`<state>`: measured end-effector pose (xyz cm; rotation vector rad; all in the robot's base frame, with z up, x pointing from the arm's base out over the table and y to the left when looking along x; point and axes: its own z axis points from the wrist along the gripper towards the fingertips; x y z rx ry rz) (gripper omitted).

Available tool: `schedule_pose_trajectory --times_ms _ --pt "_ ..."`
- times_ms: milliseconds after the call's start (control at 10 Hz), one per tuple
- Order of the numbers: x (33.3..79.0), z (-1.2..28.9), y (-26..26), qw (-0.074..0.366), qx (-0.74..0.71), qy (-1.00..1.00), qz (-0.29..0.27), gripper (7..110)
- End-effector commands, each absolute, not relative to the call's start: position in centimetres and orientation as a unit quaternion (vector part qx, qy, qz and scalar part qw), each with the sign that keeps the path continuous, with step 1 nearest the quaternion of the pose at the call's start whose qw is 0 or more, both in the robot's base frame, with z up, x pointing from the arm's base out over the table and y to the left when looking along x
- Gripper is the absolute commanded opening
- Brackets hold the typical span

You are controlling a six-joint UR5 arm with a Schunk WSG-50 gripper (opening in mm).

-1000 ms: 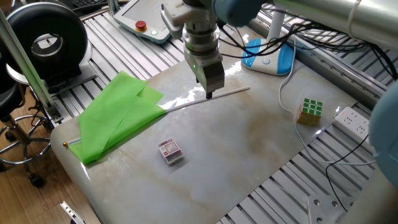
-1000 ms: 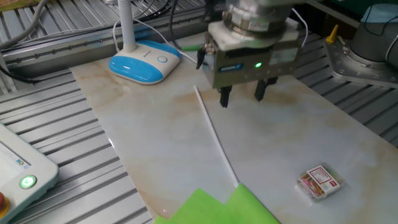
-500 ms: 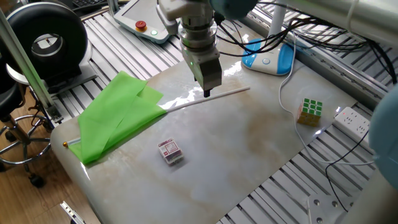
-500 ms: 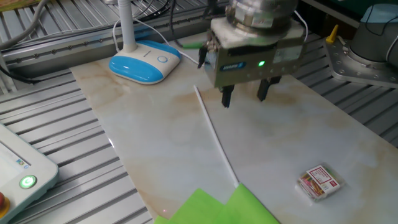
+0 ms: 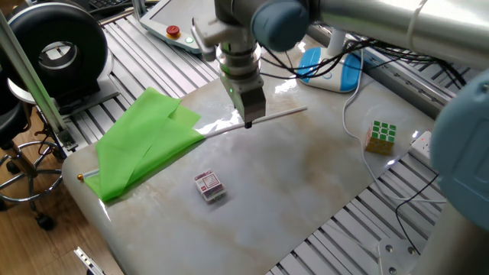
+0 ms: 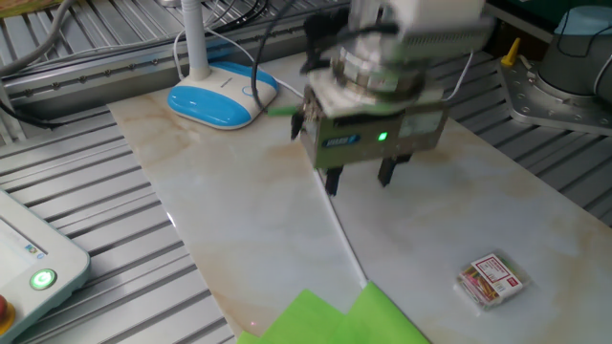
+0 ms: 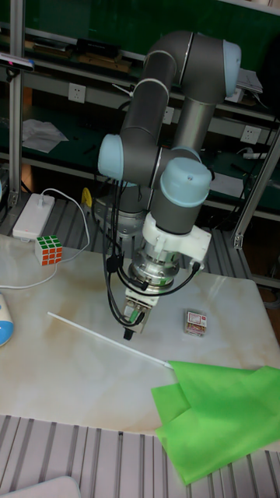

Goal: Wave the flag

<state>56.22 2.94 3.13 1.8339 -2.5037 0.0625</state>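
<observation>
Hovering unclenched over the bare pole, the hand (image 6: 359, 180) hangs above the flag (image 5: 145, 143), which lies flat on the desk (image 5: 306, 183), pole crossing beneath the fingers, green cloth toward the desk's edge.

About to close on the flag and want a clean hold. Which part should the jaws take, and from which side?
Take the bare white pole of the flag, between the cloth and the free end, coming straight down from above. The pole lies flat on the table, slim and uncovered there, so open jaws can straddle it crosswise. The gripper already hangs over that stretch.
</observation>
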Motion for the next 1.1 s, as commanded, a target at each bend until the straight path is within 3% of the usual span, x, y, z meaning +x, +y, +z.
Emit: schedule_pose_trajectory --times_ms 0,1000 --pt "56.6 2.0 3.0 0.015 0.588 -0.809 0.021 66" --pt "56.0 2.1 2.1 0.033 0.569 -0.821 0.03 66"
